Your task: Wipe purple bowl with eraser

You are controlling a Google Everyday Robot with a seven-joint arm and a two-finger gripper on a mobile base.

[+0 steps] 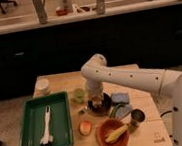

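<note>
The purple bowl (100,105) is small, dark and glossy, at the table's middle, just above the orange-red bowl. My gripper (96,98) comes down from the white arm (125,78) and sits right over the bowl's inside, reaching into it. The eraser is not visible apart from the gripper; it is hidden at the gripper's tip if held.
An orange-red bowl (112,134) with a yellow corn cob stands at the front. A steel cup (137,117) is to its right. A blue cloth (120,98) lies right of the purple bowl. A green tray (28,141) with a white brush is at left. A green cup (78,95) and a peach-coloured fruit (85,127) stand nearby.
</note>
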